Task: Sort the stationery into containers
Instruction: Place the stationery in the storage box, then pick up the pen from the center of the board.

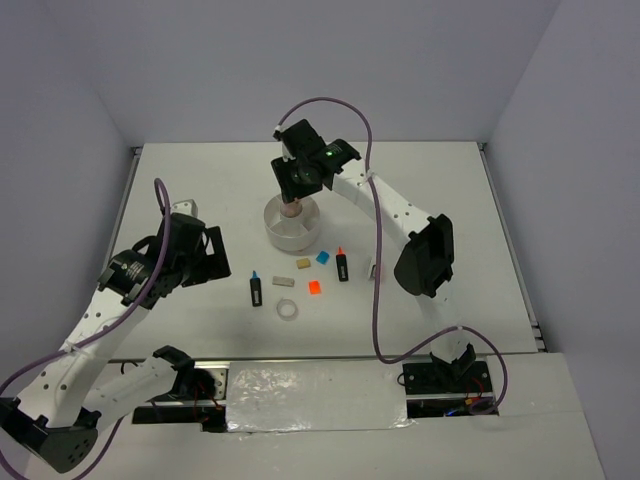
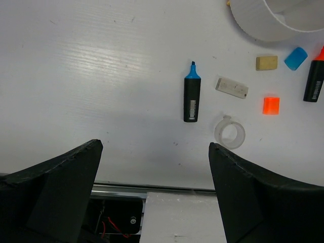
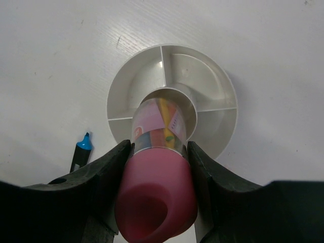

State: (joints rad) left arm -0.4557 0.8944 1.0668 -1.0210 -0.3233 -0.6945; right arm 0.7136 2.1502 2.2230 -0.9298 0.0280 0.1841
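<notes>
Tilt could topple your pink tube [image 3: 157, 202] at the tub [image 3: 202, 76] — right jaws pinch it, left jaws spread.

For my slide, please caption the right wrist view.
Right tool holds pink clear tube at centre of round white divided tub.

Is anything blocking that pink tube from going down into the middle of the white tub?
Nothing visible does. The right gripper holds the pink tube right at the centre cup of the white tub; the tube itself hides the cup's inside.
</notes>
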